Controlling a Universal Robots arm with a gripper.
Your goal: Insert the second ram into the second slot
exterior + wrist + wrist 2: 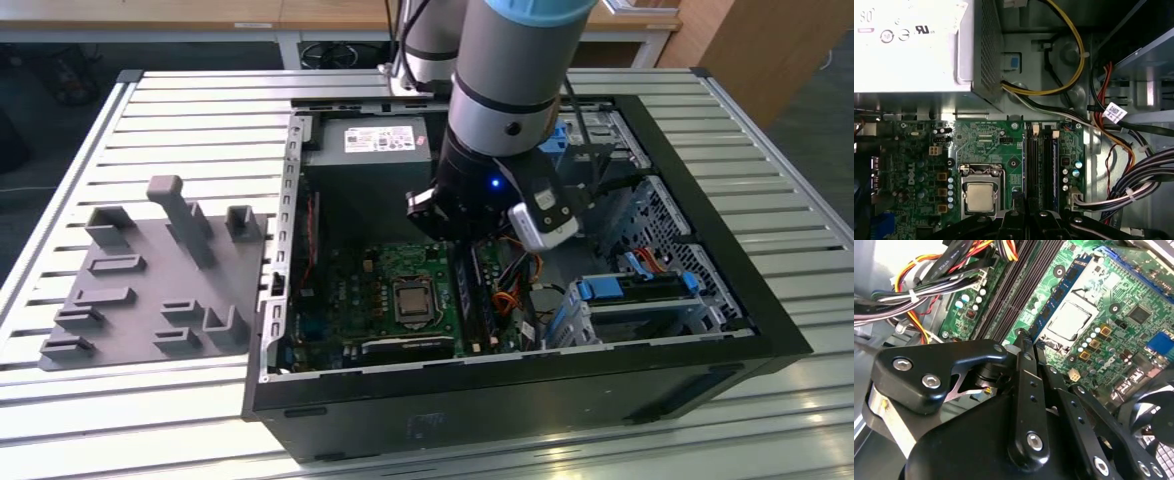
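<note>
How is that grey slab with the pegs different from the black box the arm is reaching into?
The grey slab is a low, flat plate with posts and small blocks on it; the black box is a deep, open-topped case. The slab is plain grey all over; the box holds a green circuit board. The arm dips into the box, apart from the slab. Both sit on the slatted table.

Robotics lab or test workshop. Grey-and-blue jointed robot arm (514,70) over an open black metal computer case (534,400) on a slatted aluminium table (187,110), grey pegged plastic fixture block (147,270) beside it. Pale wooden desks (160,12) beyond the table's far edge.
</note>
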